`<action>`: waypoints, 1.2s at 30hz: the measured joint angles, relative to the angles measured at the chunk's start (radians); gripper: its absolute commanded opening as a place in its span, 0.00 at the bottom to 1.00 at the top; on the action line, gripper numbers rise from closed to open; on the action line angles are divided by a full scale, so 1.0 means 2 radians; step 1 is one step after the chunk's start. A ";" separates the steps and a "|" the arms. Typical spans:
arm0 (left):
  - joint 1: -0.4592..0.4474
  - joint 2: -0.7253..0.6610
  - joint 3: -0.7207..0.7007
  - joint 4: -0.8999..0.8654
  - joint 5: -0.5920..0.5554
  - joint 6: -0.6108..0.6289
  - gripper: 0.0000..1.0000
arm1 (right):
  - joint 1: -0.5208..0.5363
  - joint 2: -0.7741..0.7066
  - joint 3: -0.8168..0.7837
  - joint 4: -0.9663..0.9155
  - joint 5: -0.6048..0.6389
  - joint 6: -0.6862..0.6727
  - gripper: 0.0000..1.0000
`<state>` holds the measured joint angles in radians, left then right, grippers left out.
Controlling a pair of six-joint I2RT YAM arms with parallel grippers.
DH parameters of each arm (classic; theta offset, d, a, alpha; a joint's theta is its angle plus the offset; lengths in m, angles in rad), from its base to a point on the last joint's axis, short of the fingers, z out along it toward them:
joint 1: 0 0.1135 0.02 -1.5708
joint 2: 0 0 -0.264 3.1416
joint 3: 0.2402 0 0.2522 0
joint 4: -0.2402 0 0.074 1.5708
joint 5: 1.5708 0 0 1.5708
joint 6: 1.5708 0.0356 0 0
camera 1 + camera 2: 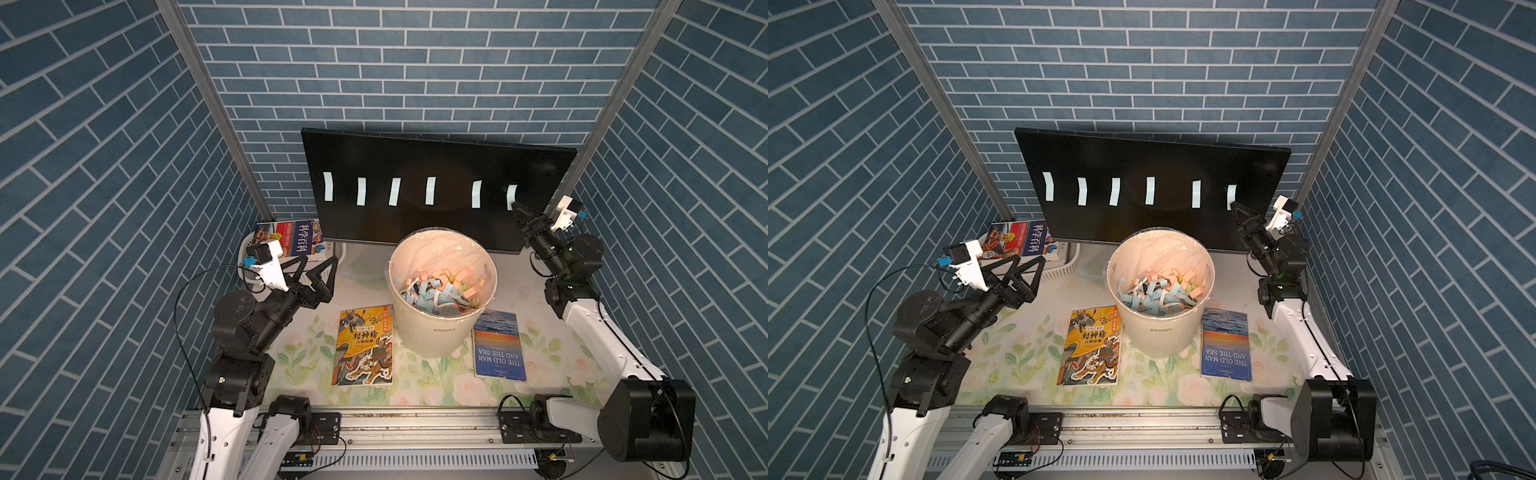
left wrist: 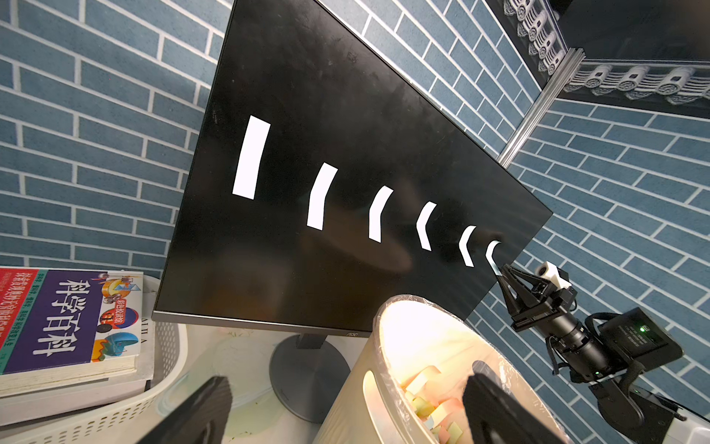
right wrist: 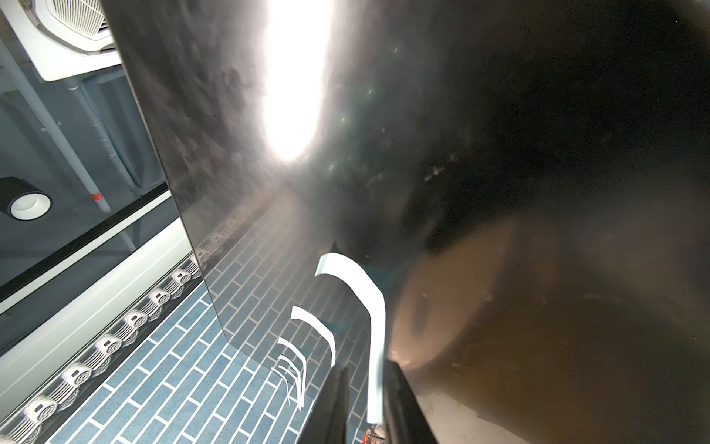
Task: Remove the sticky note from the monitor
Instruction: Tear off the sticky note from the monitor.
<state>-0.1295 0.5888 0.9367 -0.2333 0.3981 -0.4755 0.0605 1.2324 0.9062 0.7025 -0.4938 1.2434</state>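
Top views: in both top views, one monitor (image 1: pixel 436 166) stands at the back of the floral worktop (image 1: pixel 436 386) with its screen dark. Six pale sticky notes (image 1: pixel 430 191) hang on the screen in a single row. The right fingers (image 1: pixel 525 216) meet the lower end of the sixth sticky note (image 1: pixel 1231 196), which is nearest the monitor's right edge. One white bin (image 1: pixel 440 328), lined with film and partly filled with coloured paper scraps (image 1: pixel 436 291), stands in front of the monitor. Two books lie flat, one on each side of the bin: an orange-covered book (image 1: pixel 365 345) and a blue book (image 1: pixel 498 345) titled "The Old Man and the Sea". A third book (image 1: pixel 291 237) rests on a white basket (image 1: pixel 1059 270) at the rear left.

Left wrist view: all six notes are visible, and five of them bow away from the glass. The two left fingers (image 2: pixel 199 415) are spread wide, released, holding nothing.

Right wrist view: the sixth sticky note's upper end adheres to the screen. Its lower end lies between the two right fingers, which stand close on either side. A narrow gap shows on one side. Whether they grasp the note cannot be told.
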 measured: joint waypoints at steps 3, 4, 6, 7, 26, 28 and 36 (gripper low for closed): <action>0.000 0.000 0.000 0.000 0.002 -0.002 1.00 | 0.000 0.001 0.000 0.001 0.000 0.003 0.04; 0.000 0.000 0.000 0.000 0.002 -0.002 1.00 | 0.000 0.001 0.000 0.001 0.000 0.003 0.00; 0.000 0.000 0.000 0.000 0.004 -0.002 1.00 | 0.000 0.001 0.000 0.001 0.000 0.005 0.00; 0.000 0.000 0.000 0.000 0.004 -0.003 1.00 | 0.000 0.001 0.000 0.001 0.000 0.005 0.00; 0.000 0.000 -0.001 0.003 0.004 -0.006 1.00 | 0.000 -0.015 -0.011 0.002 -0.002 0.005 0.00; 0.000 0.000 -0.001 0.003 0.005 -0.007 1.00 | 0.000 -0.021 -0.014 0.003 -0.004 0.005 0.00; 0.000 0.000 -0.001 0.008 0.008 -0.017 1.00 | 0.000 -0.050 -0.041 0.006 -0.016 0.005 0.00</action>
<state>-0.1295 0.5880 0.9340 -0.2173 0.4141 -0.5098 0.0605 1.1324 0.8246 0.7155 -0.5255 1.2530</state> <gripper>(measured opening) 0.998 0.031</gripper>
